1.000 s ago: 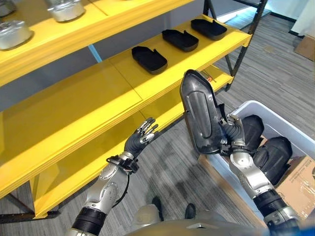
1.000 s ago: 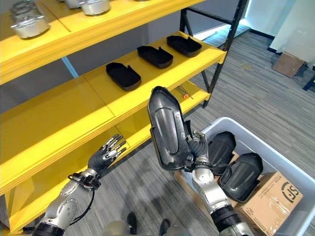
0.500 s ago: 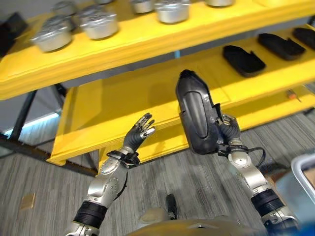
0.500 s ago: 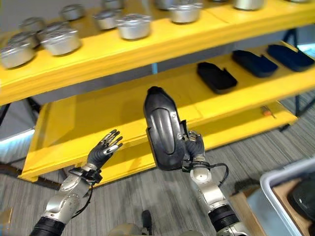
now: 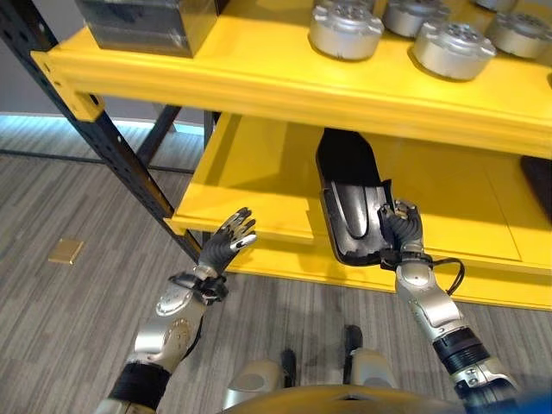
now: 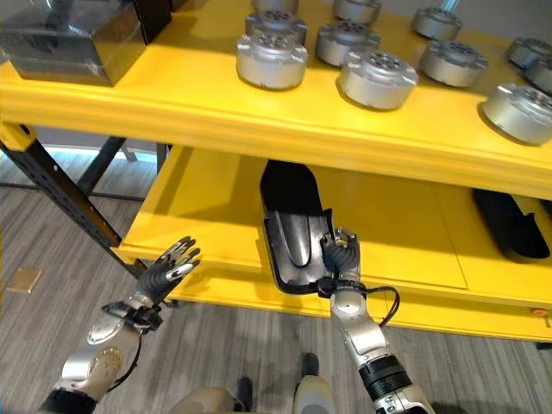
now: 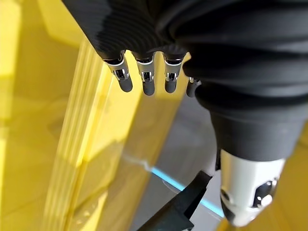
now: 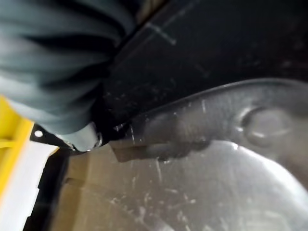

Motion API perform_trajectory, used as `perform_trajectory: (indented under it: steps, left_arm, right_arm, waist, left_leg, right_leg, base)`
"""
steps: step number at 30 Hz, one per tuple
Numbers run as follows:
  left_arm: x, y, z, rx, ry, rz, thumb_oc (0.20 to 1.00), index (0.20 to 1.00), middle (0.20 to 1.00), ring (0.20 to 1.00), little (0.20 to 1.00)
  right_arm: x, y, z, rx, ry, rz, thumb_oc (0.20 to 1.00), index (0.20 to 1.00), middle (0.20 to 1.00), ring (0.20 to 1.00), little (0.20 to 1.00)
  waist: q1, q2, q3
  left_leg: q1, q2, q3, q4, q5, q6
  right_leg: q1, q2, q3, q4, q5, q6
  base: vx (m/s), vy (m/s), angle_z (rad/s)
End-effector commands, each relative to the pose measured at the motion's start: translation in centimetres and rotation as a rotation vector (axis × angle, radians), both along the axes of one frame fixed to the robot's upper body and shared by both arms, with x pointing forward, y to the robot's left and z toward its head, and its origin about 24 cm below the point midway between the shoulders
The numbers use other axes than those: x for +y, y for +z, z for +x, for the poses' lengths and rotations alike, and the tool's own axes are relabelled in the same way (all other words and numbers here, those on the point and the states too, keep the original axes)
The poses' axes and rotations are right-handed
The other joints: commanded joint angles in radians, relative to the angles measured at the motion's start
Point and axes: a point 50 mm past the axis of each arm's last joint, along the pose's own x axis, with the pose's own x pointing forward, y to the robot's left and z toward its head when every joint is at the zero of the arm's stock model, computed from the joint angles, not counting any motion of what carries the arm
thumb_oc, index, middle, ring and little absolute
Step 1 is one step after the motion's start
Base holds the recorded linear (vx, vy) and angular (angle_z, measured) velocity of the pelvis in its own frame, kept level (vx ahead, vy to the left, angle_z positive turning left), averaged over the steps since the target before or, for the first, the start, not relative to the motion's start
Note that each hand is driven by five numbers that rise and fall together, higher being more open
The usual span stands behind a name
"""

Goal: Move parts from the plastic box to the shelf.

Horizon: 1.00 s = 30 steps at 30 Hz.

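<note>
The right hand [image 5: 398, 231] has its fingers clamped on the black part [image 5: 349, 207], whose long axis already points into the middle shelf [image 5: 259, 185], while the left hand [image 5: 226, 243] hangs spread and empty

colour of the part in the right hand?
Black, glossy. The part held by the right hand shows best in the right eye view.

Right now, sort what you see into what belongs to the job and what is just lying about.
Job:
- black part, held in the right hand
- yellow shelf, where its far end already reaches in
- left hand, open and free

Lying about:
- silver round parts on the upper shelf
- dark box
</note>
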Motion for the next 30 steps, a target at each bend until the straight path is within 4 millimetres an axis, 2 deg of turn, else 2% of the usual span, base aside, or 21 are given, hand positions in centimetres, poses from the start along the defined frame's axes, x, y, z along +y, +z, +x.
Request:
perform_trajectory:
  steps: [1, 3, 4, 6, 11, 15, 17, 19, 20, 21, 22, 23, 24, 26, 27, 28, 29, 30]
  left_arm:
    - [-1.2, 2.6, 0.3, -0.153, -0.041, -0.029, 1.0, 1.0, 1.0, 1.0, 1.0]
    - [-1.4, 2.6, 0.0, -0.144, -0.041, -0.047, 1.0, 1.0, 1.0, 1.0, 1.0]
    - [-1.5, 2.3, -0.2, -0.135, -0.046, -0.055, 1.0, 1.0, 1.0, 1.0, 1.0]
    - [-1.7, 2.3, -0.2, -0.132, -0.051, -0.068, 1.0, 1.0, 1.0, 1.0, 1.0]
    - [-1.8, 2.2, -0.5, -0.118, -0.064, -0.073, 1.0, 1.0, 1.0, 1.0, 1.0]
    - [-1.7, 2.0, -0.7, -0.11, -0.07, -0.071, 1.0, 1.0, 1.0, 1.0, 1.0]
    - [-2.0, 2.1, -0.7, -0.113, -0.09, -0.067, 1.0, 1.0, 1.0, 1.0, 1.0]
    - [-2.2, 2.3, -0.6, -0.119, -0.117, -0.024, 1.0, 1.0, 1.0, 1.0, 1.0]
    - [-2.2, 2.4, -0.6, -0.115, -0.127, -0.02, 1.0, 1.0, 1.0, 1.0, 1.0]
    - [-2.0, 2.4, -0.7, -0.113, -0.106, -0.017, 1.0, 1.0, 1.0, 1.0, 1.0]
    - [-0.8, 2.1, -0.9, -0.09, 0.008, -0.01, 1.0, 1.0, 1.0, 1.0, 1.0]
    - [-0.9, 2.0, -0.8, -0.088, 0.002, -0.014, 1.0, 1.0, 1.0, 1.0, 1.0]
    - [-1.1, 2.2, -0.5, -0.091, -0.011, -0.024, 1.0, 1.0, 1.0, 1.0, 1.0]
    - [-1.3, 2.4, -0.2, -0.089, -0.022, -0.033, 1.0, 1.0, 1.0, 1.0, 1.0]
    - [-1.6, 2.6, 0.4, -0.085, -0.033, -0.044, 1.0, 1.0, 1.0, 1.0, 1.0]
    - [-1.7, 2.8, 0.6, -0.087, -0.038, -0.047, 1.0, 1.0, 1.0, 1.0, 1.0]
    - [-1.9, 2.8, 0.7, -0.086, -0.038, -0.076, 1.0, 1.0, 1.0, 1.0, 1.0]
    - [-1.9, 2.9, 0.7, -0.084, -0.034, -0.094, 1.0, 1.0, 1.0, 1.0, 1.0]
  right_arm:
    - [-1.0, 4.4, 2.2, -0.186, -0.03, -0.002, 0.2, 0.2, 0.2, 0.2, 0.2]
    - [-1.6, 4.0, 1.9, -0.157, -0.057, -0.01, 0.2, 0.2, 0.2, 0.2, 0.2]
    - [-2.6, 3.7, 1.8, -0.142, -0.095, -0.028, 0.2, 0.2, 0.2, 0.2, 0.2]
    - [-3.3, 3.7, 1.8, -0.138, -0.139, -0.037, 0.2, 0.2, 0.2, 0.2, 0.2]
    - [-5.5, 3.8, 1.7, -0.117, -0.255, -0.046, 0.2, 0.2, 0.2, 0.2, 0.2]
    - [-7.2, 3.3, 1.1, -0.064, -0.323, -0.049, 0.2, 0.2, 0.2, 0.2, 0.2]
    - [-7.9, 2.9, 0.9, -0.029, -0.358, -0.039, 0.2, 0.2, 0.2, 0.2, 0.2]
    - [-8.6, 2.6, 0.7, 0.0, -0.393, -0.022, 0.2, 0.2, 0.2, 0.2, 0.2]
    - [-8.7, 2.8, 1.0, 0.003, -0.402, -0.003, 0.2, 0.2, 0.2, 0.2, 0.2]
    - [-8.6, 2.8, 1.1, 0.007, -0.386, 0.004, 0.2, 0.2, 0.2, 0.2, 0.2]
    - [-8.1, 2.3, 1.8, 0.025, -0.323, 0.037, 0.2, 0.2, 0.2, 0.2, 0.2]
    - [-8.2, 2.1, 1.7, 0.026, -0.337, 0.041, 0.2, 0.2, 0.2, 0.2, 0.2]
    - [-8.5, 1.8, 1.4, 0.025, -0.364, 0.044, 0.2, 0.2, 0.2, 0.2, 0.2]
    - [-8.8, 1.6, 1.2, 0.028, -0.387, 0.053, 0.2, 0.2, 0.2, 0.2, 0.2]
    - [-9.5, 1.3, 0.9, 0.019, -0.411, 0.062, 0.2, 0.2, 0.2, 0.2, 0.2]
    - [-9.7, 1.4, 1.0, 0.013, -0.414, 0.061, 0.2, 0.2, 0.2, 0.2, 0.2]
    - [-10.0, 1.6, 0.9, -0.002, -0.425, 0.062, 0.2, 0.2, 0.2, 0.2, 0.2]
    - [-10.0, 1.8, 1.0, -0.012, -0.427, 0.057, 0.2, 0.2, 0.2, 0.2, 0.2]
  waist:
    - [0.004, -0.031, -0.032]
    - [0.0, -0.035, -0.037]
    - [-0.005, -0.037, -0.039]
    - [-0.01, -0.038, -0.039]
    - [-0.021, -0.031, -0.038]
    - [-0.045, -0.024, -0.043]
    - [-0.057, -0.02, -0.039]
    - [-0.068, -0.021, -0.032]
    - [-0.066, -0.021, -0.017]
    - [-0.061, -0.022, -0.014]
    - [-0.022, -0.019, -0.006]
    - [-0.022, -0.019, -0.006]
    - [-0.025, -0.02, -0.004]
    - [-0.026, -0.018, -0.006]
    - [-0.01, -0.016, -0.003]
    - [-0.007, -0.016, -0.001]
    - [-0.008, -0.019, 0.013]
    - [-0.002, -0.018, 0.016]
  left_leg:
    - [0.076, 0.101, -0.066, -0.133, 0.035, -0.114]
    - [0.077, 0.116, -0.033, -0.119, 0.033, -0.127]
    - [0.07, 0.136, 0.006, -0.1, 0.038, -0.141]
    - [0.064, 0.15, 0.035, -0.093, 0.047, -0.15]
    - [0.057, 0.171, 0.072, -0.087, 0.062, -0.169]
    - [0.058, 0.165, 0.113, -0.08, 0.057, -0.17]
    - [0.054, 0.151, 0.112, -0.081, 0.052, -0.162]
    - [0.056, 0.139, 0.121, -0.1, 0.053, -0.158]
    - [0.065, 0.143, 0.152, -0.112, 0.053, -0.161]
    - [0.069, 0.146, 0.178, -0.111, 0.051, -0.163]
    - [0.085, 0.165, 0.267, -0.079, 0.01, -0.152]
    - [0.071, 0.165, 0.25, -0.064, 0.009, -0.141]
    - [0.033, 0.164, 0.225, -0.039, 0.025, -0.119]
    - [0.001, 0.171, 0.193, -0.014, 0.027, -0.111]
    - [-0.065, 0.188, 0.129, 0.037, 0.027, -0.111]
    - [-0.079, 0.191, 0.111, 0.047, 0.027, -0.113]
    - [-0.114, 0.201, 0.054, 0.073, 0.028, -0.131]
    - [-0.123, 0.215, 0.032, 0.065, 0.042, -0.147]
  right_leg:
    - [0.158, 0.013, -0.048, -0.081, 0.011, 0.021]
    - [0.188, 0.021, -0.071, -0.091, -0.007, 0.004]
    - [0.211, 0.027, -0.103, -0.094, -0.025, -0.012]
    - [0.224, 0.03, -0.123, -0.097, -0.034, -0.022]
    - [0.247, 0.042, -0.14, -0.113, -0.044, -0.038]
    - [0.253, 0.051, -0.131, -0.124, -0.044, -0.043]
    - [0.246, 0.057, -0.103, -0.131, -0.035, -0.041]
    - [0.229, 0.057, -0.083, -0.174, 0.01, -0.021]
    - [0.179, 0.044, -0.122, -0.165, 0.045, 0.002]
    - [0.166, 0.034, -0.169, -0.155, 0.05, 0.008]
    - [0.146, -0.035, -0.31, -0.051, 0.018, 0.039]
    - [0.147, -0.045, -0.275, -0.015, 0.005, 0.034]
    - [0.13, -0.058, -0.222, 0.051, 0.002, 0.016]
    - [0.128, -0.069, -0.18, 0.105, -0.015, 0.005]
    - [0.141, -0.114, -0.117, 0.179, -0.028, -0.008]
    - [0.145, -0.12, -0.099, 0.182, -0.033, -0.009]
    - [0.158, -0.105, -0.05, 0.142, -0.055, -0.001]
    - [0.161, -0.091, -0.035, 0.124, -0.08, 0.006]
  base:
    - [0.18, -0.211, 0.22]
    - [0.17, -0.218, 0.06]
    - [0.13, -0.205, 0.1]
    - [0.08, -0.161, 0.13]
    - [0.02, -0.068, -0.1]
    - [-0.04, 0.093, -0.09]
    - [-0.12, 0.252, -0.23]
    - [-0.17, 0.218, -0.33]
    - [-0.19, 0.085, -0.48]
    - [-0.31, -0.03, -0.99]
    - [-0.24, -0.118, -1.29]
    - [-0.35, -0.269, -1.95]
    - [-0.2, -0.214, -1.43]
    - [-0.24, -0.343, 0.02]
    - [-0.31, -0.502, 0.83]
    - [-0.37, -0.671, 0.89]
    - [-0.26, -0.531, 0.94]
    - [-0.32, -0.611, 0.99]
